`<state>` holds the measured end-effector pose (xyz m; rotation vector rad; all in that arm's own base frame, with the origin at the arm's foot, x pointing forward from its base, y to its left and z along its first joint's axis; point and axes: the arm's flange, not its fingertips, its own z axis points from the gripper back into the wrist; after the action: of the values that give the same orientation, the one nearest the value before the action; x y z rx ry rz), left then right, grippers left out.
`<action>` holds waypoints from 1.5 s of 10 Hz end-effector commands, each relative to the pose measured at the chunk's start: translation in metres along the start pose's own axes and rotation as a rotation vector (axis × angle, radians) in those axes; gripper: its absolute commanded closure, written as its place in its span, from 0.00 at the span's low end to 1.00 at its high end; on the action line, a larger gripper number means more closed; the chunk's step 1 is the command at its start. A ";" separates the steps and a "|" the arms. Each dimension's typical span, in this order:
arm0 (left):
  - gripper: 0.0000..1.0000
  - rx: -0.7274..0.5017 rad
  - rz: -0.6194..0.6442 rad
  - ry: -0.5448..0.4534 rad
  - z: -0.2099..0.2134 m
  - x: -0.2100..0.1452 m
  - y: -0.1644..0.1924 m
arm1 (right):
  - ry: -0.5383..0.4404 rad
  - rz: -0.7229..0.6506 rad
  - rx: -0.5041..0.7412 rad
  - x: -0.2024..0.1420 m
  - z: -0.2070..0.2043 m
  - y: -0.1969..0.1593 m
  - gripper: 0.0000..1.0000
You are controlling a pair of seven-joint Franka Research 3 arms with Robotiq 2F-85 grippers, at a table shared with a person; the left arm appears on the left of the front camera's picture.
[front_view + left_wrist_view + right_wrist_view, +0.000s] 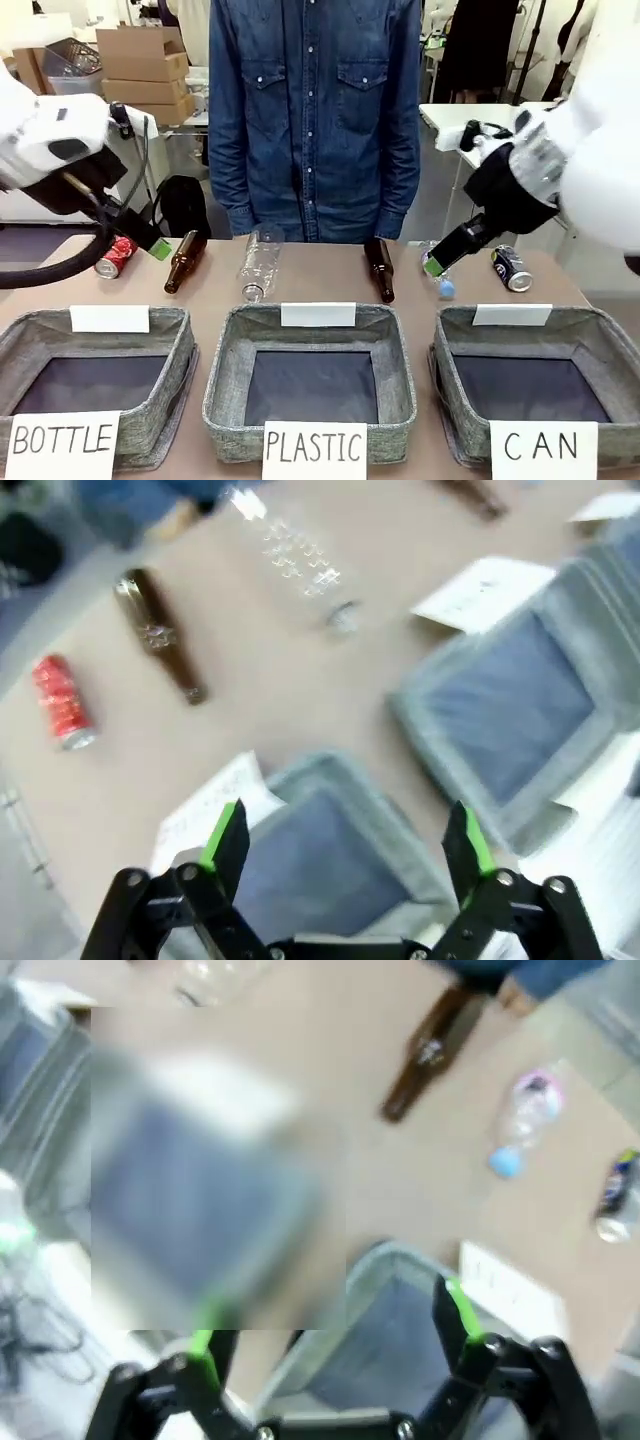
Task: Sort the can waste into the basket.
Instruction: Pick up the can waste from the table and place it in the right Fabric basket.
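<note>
The red can and dark can lay outside the basket. The left gripper and right gripper hung empty, fingers apart, probably ready to grab.

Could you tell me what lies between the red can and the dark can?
Front view: from red can to dark can, a brown bottle, a clear bottle, a second brown bottle, a small blue-capped bottle.

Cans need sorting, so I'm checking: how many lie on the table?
2. The red can lies far left on the table, by a brown bottle; the dark can lies far right, beyond the CAN basket.
</note>
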<state>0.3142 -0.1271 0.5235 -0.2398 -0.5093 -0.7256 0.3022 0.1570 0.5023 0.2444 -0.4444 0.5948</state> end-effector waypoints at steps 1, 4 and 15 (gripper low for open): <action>0.00 -0.419 0.175 -0.037 0.047 -0.030 0.029 | -0.081 -0.301 0.468 -0.024 0.033 -0.014 0.00; 0.00 -0.782 0.480 -0.365 0.086 -0.085 0.083 | -0.292 -0.502 0.725 -0.075 0.066 -0.055 0.00; 0.00 -0.848 0.650 -0.469 0.094 -0.111 0.125 | -0.563 -0.774 0.696 -0.099 0.156 -0.152 0.00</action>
<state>0.2902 0.0624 0.5408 -1.3159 -0.4775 -0.1759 0.2629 -0.0616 0.5773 1.1969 -0.5885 -0.1437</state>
